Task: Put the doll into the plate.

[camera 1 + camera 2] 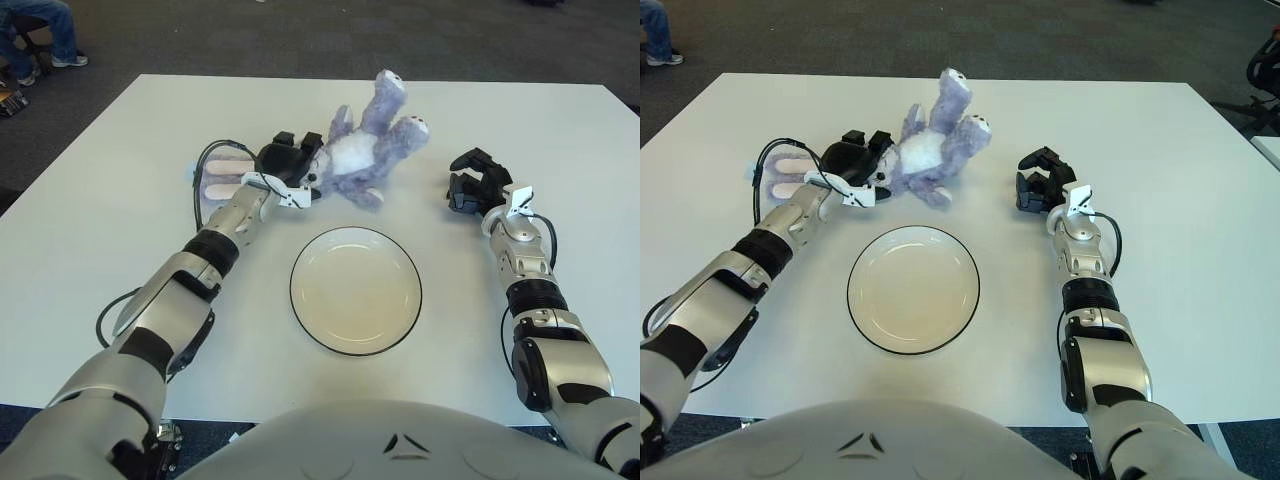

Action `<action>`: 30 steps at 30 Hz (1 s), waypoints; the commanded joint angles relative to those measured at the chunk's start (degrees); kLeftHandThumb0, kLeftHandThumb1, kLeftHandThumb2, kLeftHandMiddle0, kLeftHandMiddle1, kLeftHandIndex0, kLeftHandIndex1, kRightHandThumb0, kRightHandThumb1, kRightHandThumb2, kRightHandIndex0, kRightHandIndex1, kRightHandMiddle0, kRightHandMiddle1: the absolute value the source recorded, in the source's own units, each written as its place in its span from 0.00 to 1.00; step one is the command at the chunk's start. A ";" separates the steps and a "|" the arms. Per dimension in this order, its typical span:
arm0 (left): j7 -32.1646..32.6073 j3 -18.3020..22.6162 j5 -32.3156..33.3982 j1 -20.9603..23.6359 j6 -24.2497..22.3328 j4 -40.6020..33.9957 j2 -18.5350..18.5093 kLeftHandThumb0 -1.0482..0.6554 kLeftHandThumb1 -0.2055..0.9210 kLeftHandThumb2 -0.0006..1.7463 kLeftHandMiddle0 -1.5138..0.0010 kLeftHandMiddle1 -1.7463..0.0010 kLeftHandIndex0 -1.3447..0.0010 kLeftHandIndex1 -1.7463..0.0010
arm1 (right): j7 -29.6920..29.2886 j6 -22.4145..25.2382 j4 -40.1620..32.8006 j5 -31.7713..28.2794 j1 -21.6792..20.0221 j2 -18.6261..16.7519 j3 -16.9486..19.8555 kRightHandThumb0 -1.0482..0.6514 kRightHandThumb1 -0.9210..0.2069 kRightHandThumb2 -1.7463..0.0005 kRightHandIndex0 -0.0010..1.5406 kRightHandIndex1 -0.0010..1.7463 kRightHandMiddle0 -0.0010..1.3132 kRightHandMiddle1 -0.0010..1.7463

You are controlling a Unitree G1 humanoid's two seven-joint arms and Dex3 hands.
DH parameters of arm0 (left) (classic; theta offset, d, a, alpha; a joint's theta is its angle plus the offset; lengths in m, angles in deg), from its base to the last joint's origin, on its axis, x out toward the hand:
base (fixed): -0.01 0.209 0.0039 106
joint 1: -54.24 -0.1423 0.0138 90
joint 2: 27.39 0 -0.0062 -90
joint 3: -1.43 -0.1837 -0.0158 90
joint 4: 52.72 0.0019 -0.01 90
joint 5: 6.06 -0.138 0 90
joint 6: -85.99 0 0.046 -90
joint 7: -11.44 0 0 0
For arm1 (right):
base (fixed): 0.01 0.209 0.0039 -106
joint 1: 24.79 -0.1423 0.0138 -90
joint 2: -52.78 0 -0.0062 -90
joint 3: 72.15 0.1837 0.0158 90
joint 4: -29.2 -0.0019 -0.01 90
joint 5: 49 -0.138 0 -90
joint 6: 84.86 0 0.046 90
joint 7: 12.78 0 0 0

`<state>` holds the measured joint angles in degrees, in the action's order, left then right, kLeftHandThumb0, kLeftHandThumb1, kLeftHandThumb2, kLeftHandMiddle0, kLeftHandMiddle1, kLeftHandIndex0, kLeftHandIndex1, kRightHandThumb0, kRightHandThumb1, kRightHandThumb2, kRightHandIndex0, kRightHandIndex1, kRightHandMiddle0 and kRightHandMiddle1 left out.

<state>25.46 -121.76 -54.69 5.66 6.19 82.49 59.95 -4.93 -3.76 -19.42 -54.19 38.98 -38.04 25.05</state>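
Your left hand (pixel 285 162) pinches the purple plush bunny (pixel 362 150) at its head, behind the empty white plate (pixel 356 289). Your right hand (pixel 473 184), fingers curled, hovers right of it.

- white rectangular tabletop (pixel 100 200), matte, fills most of both views
- dark grey carpeted floor (pixel 250 40) beyond the table's far edge
- seated person in blue jeans and white sneakers (pixel 45 30), far left corner, legs only visible
- black office chair base (pixel 1262 70), far right edge, partly cropped
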 commanded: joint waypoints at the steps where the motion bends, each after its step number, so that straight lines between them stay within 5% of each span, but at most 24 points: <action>1: -3.86 -2.33 -0.57 -2.48 1.77 0.82 -0.45 0.62 0.41 0.71 0.46 0.28 0.60 0.00 | 0.55 3.49 2.48 1.37 2.86 -0.19 -0.99 0.61 0.59 0.20 0.44 1.00 0.32 0.97; 12: -3.71 -2.50 -0.17 -2.94 1.83 -0.56 -1.14 0.61 0.22 0.87 0.47 0.20 0.42 0.00 | 0.66 3.70 2.73 1.43 2.71 0.03 -1.02 0.61 0.59 0.21 0.44 1.00 0.31 0.98; 30: 0.56 -1.57 1.22 -3.70 3.68 -0.39 -1.22 0.62 0.14 0.94 0.44 0.15 0.39 0.00 | 0.75 3.62 3.32 1.32 2.44 0.07 -0.93 0.61 0.58 0.21 0.44 1.00 0.30 0.98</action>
<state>26.88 -122.04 -52.57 4.71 9.24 80.36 58.75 -4.72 -3.77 -19.03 -54.18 38.68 -38.00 24.96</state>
